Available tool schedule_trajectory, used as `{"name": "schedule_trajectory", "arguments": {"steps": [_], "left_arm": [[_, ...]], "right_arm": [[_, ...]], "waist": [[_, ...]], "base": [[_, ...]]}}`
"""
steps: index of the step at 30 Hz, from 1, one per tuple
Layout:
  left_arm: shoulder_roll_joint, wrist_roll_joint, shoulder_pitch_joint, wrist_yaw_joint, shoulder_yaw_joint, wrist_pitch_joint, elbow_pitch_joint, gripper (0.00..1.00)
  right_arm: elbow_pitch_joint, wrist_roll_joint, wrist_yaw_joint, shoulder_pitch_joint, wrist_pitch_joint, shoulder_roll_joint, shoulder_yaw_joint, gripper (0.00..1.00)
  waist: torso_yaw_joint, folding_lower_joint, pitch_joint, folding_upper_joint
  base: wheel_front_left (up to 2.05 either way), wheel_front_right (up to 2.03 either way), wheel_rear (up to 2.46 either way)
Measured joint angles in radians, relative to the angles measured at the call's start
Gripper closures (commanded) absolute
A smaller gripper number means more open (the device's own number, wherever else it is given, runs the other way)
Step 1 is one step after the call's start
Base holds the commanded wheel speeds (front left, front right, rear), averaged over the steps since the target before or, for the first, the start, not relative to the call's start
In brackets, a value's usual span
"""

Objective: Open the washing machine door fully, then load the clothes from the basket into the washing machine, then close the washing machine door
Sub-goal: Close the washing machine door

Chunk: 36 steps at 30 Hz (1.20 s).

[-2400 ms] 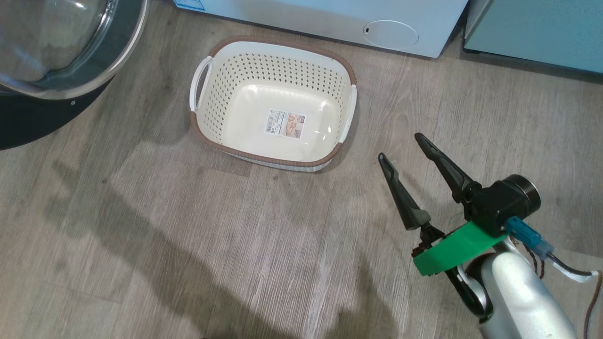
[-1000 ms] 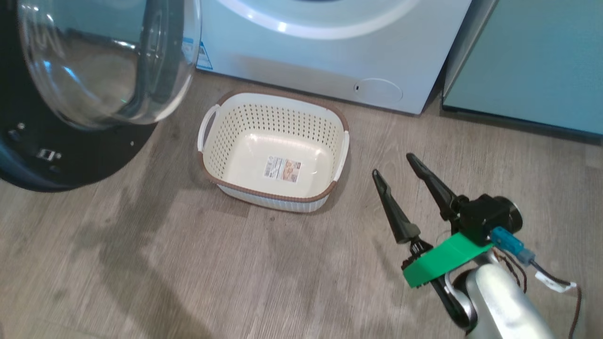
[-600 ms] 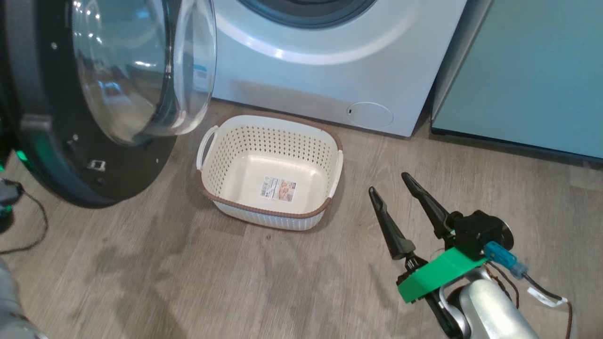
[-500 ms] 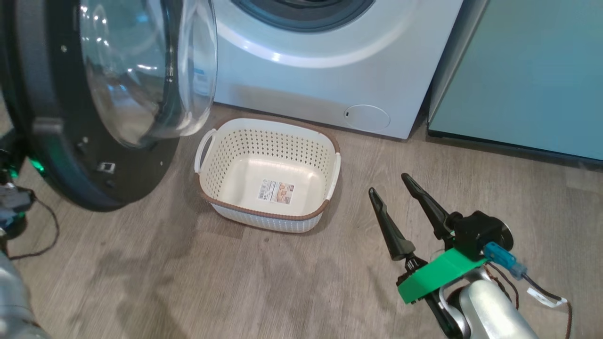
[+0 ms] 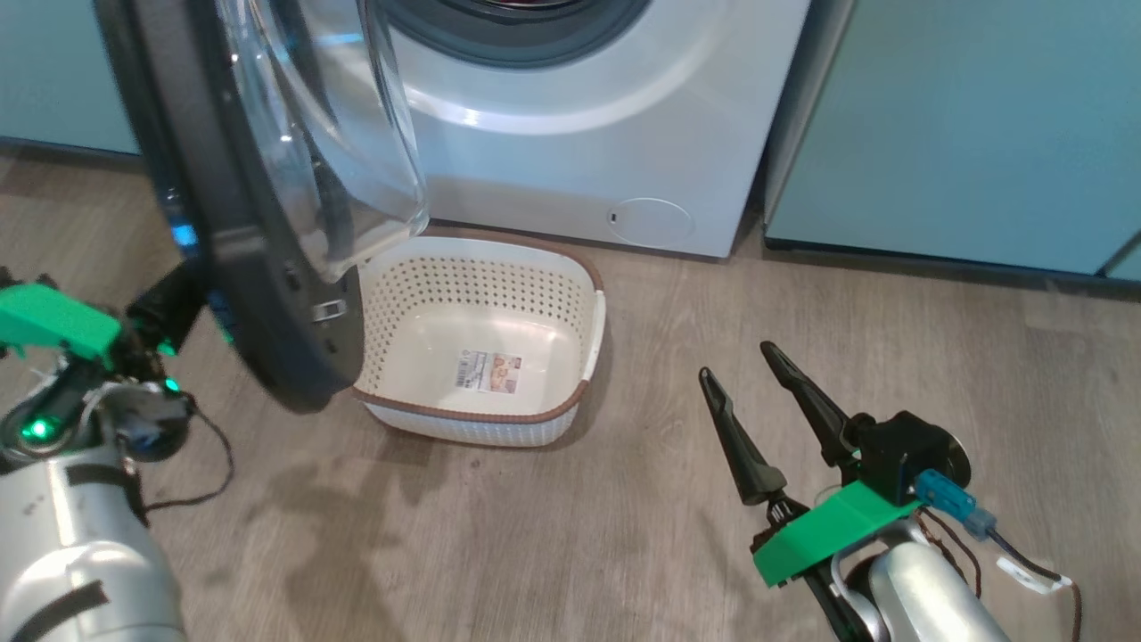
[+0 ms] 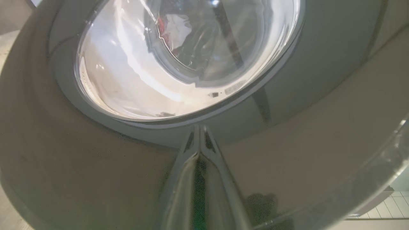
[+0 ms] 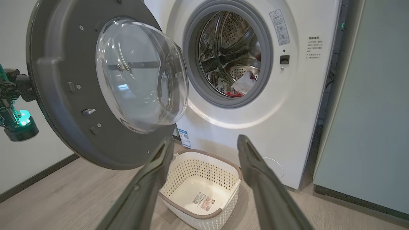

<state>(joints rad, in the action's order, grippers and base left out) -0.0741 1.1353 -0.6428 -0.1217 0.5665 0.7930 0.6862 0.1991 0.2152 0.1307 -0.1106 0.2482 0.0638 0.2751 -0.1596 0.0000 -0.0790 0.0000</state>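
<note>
The washing machine [image 5: 579,160] stands open, its metal drum [image 7: 230,54] showing. Red clothes [image 7: 234,94] with a white patch lie at the drum's bottom. The washing machine door [image 5: 227,241], a black rim around a bulging glass bowl, hangs partly swung out over the basket's left end. My left gripper [image 5: 178,290] is shut, its tips [image 6: 199,127] pressed against the door's outer face. The cream basket [image 5: 481,285] sits on the floor before the machine, with just a label sticker inside. My right gripper [image 5: 735,361] hovers open to the basket's right, holding nothing.
Pale teal cabinets [image 5: 945,134] stand right of the machine and another behind the door at far left. Grey wood floor [image 5: 535,535] spreads in front. In the right wrist view the left gripper [image 7: 16,92] shows beside the door's rim, well left of the basket [image 7: 191,172].
The head camera has lifted and turned, bringing the machine front and my left arm into view. The door now shows more edge-on, over the basket's left end. The right gripper stays open.
</note>
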Motion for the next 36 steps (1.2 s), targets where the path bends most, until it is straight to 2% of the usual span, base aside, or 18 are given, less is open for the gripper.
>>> {"name": "schedule_trajectory", "arguments": {"steps": [5,9,12,18,23,30,36], "left_arm": [[0.044,0.042,0.043,0.000,-0.030,0.016,-0.056,1.00],[0.046,0.082,0.065,0.001,-0.063,-0.002,-0.089,1.00],[0.041,0.156,0.073,0.001,-0.120,-0.034,-0.089,1.00],[0.048,0.283,0.074,0.004,-0.261,-0.169,-0.068,1.00],[0.047,0.337,0.072,0.010,-0.342,-0.278,-0.058,1.00],[0.045,0.384,0.030,0.012,-0.370,-0.428,-0.017,1.00],[0.047,0.410,-0.085,0.010,-0.351,-0.571,0.020,1.00]], "right_arm": [[-0.002,-0.003,0.000,0.002,0.000,-0.001,0.000,0.00],[-0.013,-0.010,0.000,-0.001,0.000,-0.001,0.001,0.00],[-0.022,-0.013,0.000,-0.003,0.000,-0.001,-0.002,0.00],[-0.034,-0.022,0.000,-0.003,-0.001,0.001,-0.012,0.00],[-0.051,-0.022,0.000,-0.004,0.000,0.001,-0.013,0.00],[-0.054,-0.022,0.000,-0.005,0.000,-0.001,-0.021,0.00],[-0.055,-0.016,0.000,-0.021,0.000,-0.003,-0.036,0.00]], "waist": [[0.033,0.0000,-0.015,0.0000],[0.071,0.0000,-0.033,0.0000],[0.101,0.0000,-0.052,0.0000],[0.167,0.0000,-0.086,0.0000],[0.230,0.0000,-0.107,0.0000],[0.323,0.0000,-0.136,0.0000],[0.411,0.0000,-0.189,0.0000]], "base": [[0.00,0.00,0.00],[0.00,0.00,0.00],[0.00,0.00,0.00],[0.00,0.00,0.00],[0.00,0.00,0.00],[0.00,0.00,0.00],[0.00,0.00,0.00]]}}
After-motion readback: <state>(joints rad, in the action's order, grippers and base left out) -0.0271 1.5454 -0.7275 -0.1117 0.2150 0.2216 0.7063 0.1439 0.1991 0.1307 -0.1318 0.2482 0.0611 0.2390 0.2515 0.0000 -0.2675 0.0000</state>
